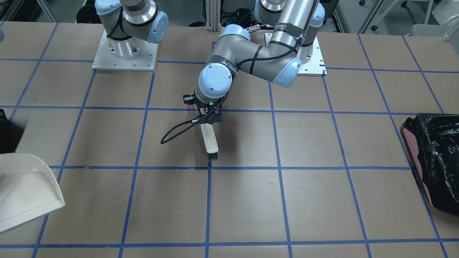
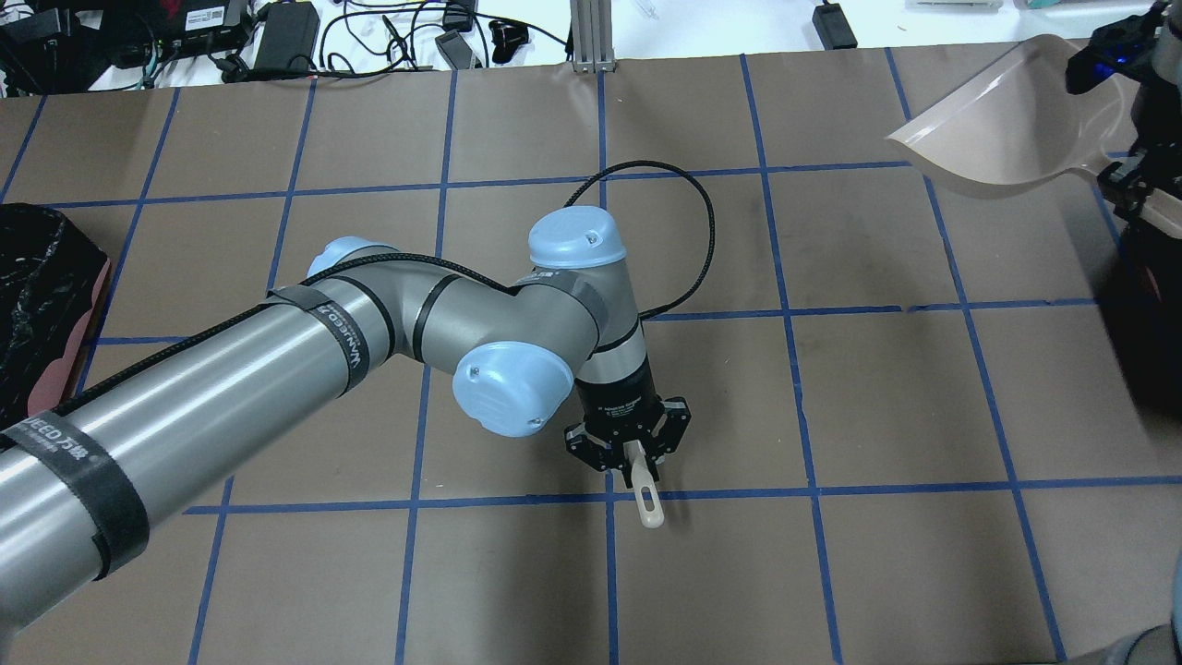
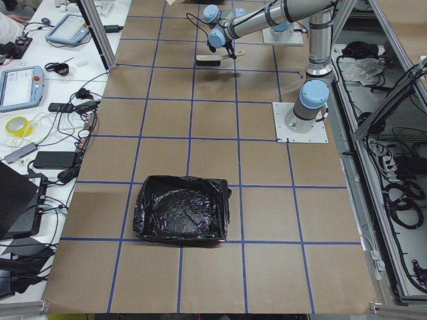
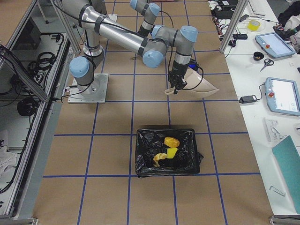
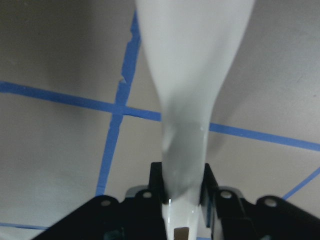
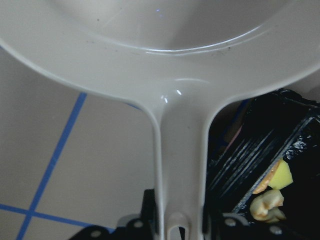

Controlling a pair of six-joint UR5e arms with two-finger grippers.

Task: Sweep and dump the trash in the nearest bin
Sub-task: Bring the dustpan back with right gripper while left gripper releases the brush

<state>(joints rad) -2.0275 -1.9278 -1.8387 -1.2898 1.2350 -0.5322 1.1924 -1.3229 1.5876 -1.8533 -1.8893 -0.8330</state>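
The trash lies in the black-lined bin (image 4: 168, 152) at the robot's right end: an orange-brown bun (image 4: 171, 141), a yellow-green block (image 4: 172, 153) and a cream ring pastry (image 4: 158, 160). The block (image 6: 282, 175) and pastry (image 6: 267, 205) also show in the right wrist view. My right gripper (image 6: 180, 222) is shut on the handle of the white dustpan (image 6: 165, 30), which is empty and held in the air beside that bin (image 2: 1002, 120). My left gripper (image 2: 633, 454) is shut on the white handle of a brush (image 1: 209, 138). Its black bristles (image 1: 213, 156) sit near the table's middle.
A second black-lined bin (image 3: 181, 210) stands at the robot's left end and looks empty; it also shows in the overhead view (image 2: 37, 305). The table is brown paper with a blue tape grid (image 1: 279, 168). Cables and devices lie past the far edge (image 2: 277, 28).
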